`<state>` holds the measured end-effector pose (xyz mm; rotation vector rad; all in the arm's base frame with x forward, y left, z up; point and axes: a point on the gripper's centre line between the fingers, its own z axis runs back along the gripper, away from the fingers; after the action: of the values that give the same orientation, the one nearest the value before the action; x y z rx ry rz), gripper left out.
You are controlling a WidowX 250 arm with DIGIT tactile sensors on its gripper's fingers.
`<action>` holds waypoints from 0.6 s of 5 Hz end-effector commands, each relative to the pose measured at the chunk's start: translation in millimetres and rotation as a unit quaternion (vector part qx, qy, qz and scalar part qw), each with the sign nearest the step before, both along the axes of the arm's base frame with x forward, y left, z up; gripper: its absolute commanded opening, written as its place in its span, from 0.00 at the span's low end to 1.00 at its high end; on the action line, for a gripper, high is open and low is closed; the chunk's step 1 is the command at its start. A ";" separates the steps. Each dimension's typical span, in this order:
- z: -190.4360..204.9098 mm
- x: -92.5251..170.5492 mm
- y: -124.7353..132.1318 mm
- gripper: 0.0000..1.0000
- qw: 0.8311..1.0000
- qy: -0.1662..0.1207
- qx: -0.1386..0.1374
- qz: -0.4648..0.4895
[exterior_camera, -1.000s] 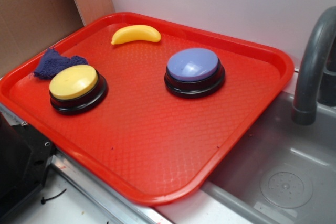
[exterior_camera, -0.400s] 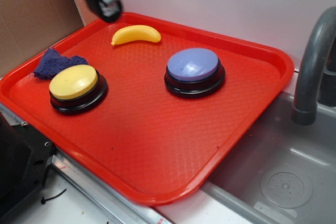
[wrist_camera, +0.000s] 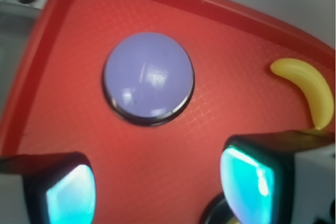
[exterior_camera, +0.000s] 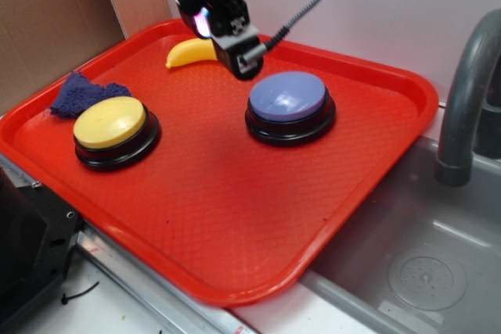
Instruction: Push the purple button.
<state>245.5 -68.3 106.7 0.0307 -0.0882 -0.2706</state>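
Note:
The purple button [exterior_camera: 287,95] has a glossy lavender cap on a black round base and sits right of centre on the red tray [exterior_camera: 235,217]. In the wrist view the purple button [wrist_camera: 148,76] lies ahead of the fingers, fully visible and untouched. My gripper [exterior_camera: 241,59] hangs above the tray just left of it, partly covering the banana. Seen from the wrist, the gripper [wrist_camera: 157,182] is open, with only bare red tray between its glowing teal pads [wrist_camera: 71,195].
A yellow-capped button [exterior_camera: 109,121] stands at the tray's left, with a dark purple cloth [exterior_camera: 78,93] behind it. A yellow banana [exterior_camera: 184,52] lies at the tray's far edge. A grey faucet [exterior_camera: 470,91] and sink basin [exterior_camera: 423,271] are to the right.
The gripper came into view at the top left, then moved right and down over the tray, from behind the banana to just left of the purple button. Nothing on the tray moved.

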 end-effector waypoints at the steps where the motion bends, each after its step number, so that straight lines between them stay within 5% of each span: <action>1: 11.0 5.1 -2.6 1.00 1.000 -0.021 -0.005 0.000; 3: -4.9 19.8 -11.4 1.00 0.999 -0.035 -0.003 -0.012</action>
<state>258.7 -72.4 87.3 0.0434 -0.1052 -0.2839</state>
